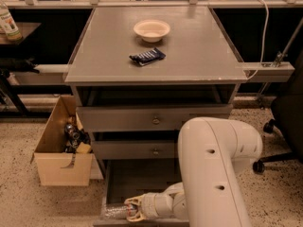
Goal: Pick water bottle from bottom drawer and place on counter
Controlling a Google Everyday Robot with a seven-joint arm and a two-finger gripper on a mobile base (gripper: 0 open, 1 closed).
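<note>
One water bottle (113, 211) lies crosswise in the bottom drawer (142, 178), jaws seemingly gripping its right end.

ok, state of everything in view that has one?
bottom drawer: pulled open.
top drawer: pushed in, or nearly.
middle drawer: same.
water bottle: lying on its side in the bottom drawer, front left.
gripper: down in the bottom drawer, at the bottle's end.
bowl: upright on the counter, looks empty.
dark packet: flat on the counter.
cardboard box: open on the floor, items inside.
green-labelled bottle: standing upright.
</note>
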